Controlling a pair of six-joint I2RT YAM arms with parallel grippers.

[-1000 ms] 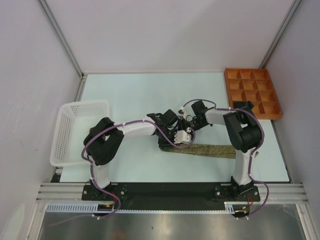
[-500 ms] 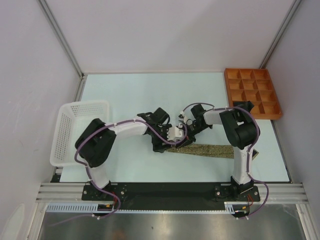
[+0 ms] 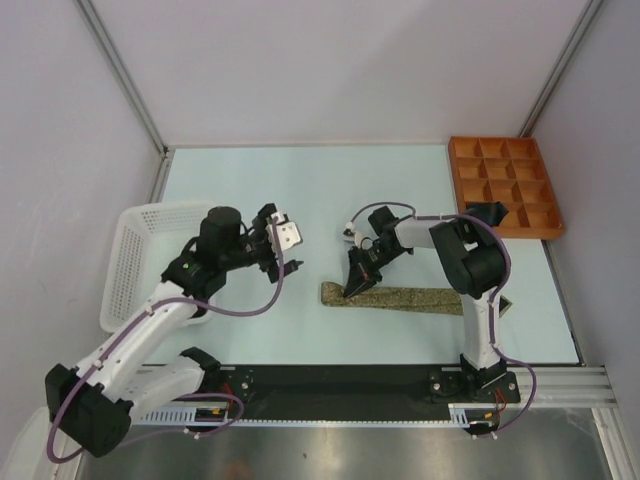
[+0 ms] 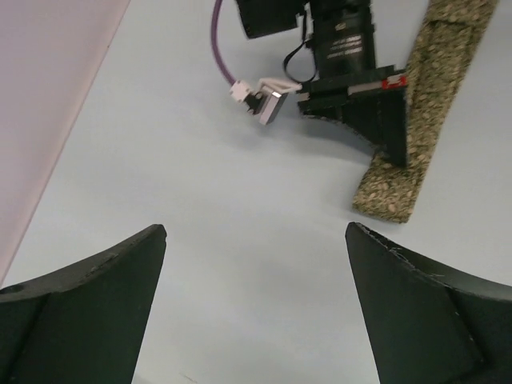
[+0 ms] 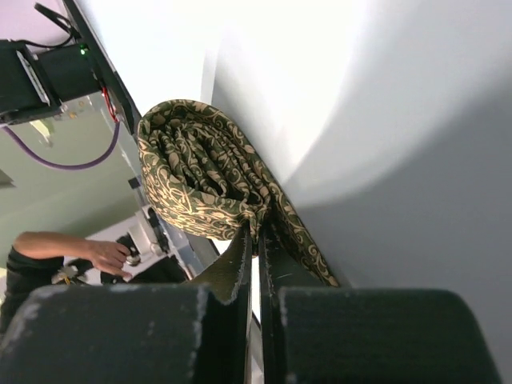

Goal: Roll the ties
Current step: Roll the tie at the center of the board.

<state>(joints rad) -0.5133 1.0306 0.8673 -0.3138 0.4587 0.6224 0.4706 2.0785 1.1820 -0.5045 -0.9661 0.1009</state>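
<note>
Right end effector pinches the partly rolled tie.

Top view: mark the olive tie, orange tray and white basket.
olive tie (image 3: 415,298), top view, flat unrolled stretch.
orange tray (image 3: 495,168), top view, bare compartment floor.
white basket (image 3: 128,262), top view, left mesh wall.

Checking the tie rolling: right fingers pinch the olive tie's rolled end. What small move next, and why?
Probably rotate the right gripper to roll further toward the flat tail: its fingers are shut on the olive tie beside a coil, most of the tie lies unrolled, and the left gripper hovers open, apart.
</note>
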